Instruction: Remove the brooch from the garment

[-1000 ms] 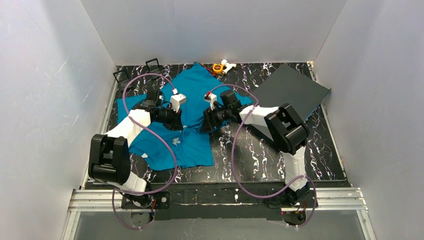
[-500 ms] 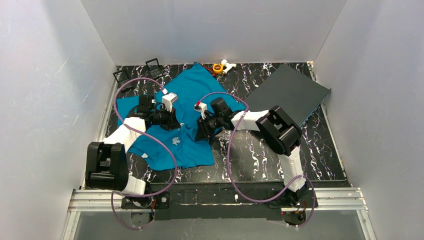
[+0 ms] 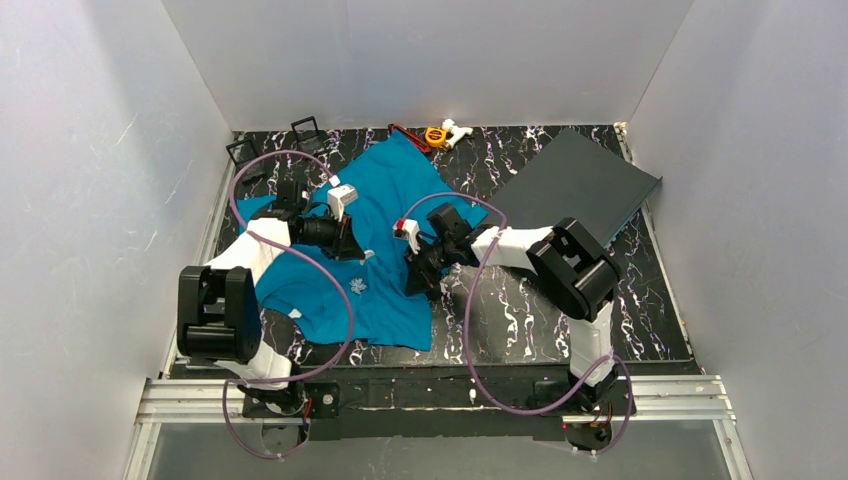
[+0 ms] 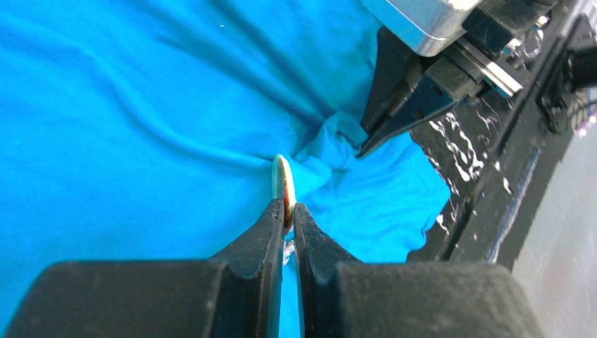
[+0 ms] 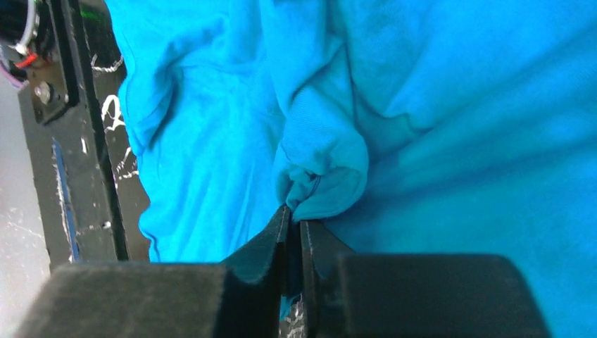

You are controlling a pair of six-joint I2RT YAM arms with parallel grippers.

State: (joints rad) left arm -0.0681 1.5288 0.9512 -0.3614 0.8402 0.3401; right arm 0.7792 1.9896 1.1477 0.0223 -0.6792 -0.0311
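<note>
The right claw (image 5: 294, 215) is nearly shut but now opening on a bunched fold of the garment (image 3: 395, 180) — just beside it, the left claw (image 4: 289, 208) is clamped tight on the brooch (image 4: 281, 179), which sits edge-on. Pulling the brooch free looks next.

Bright even overhead light, soft shadows, pale walls (image 3: 100, 200) washed out, garment (image 4: 141, 105) oversaturated, wrist views soft.

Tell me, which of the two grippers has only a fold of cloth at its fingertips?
The right gripper: it is opening on a bunched fold of the garment. The left gripper grips a small pale disc.
</note>
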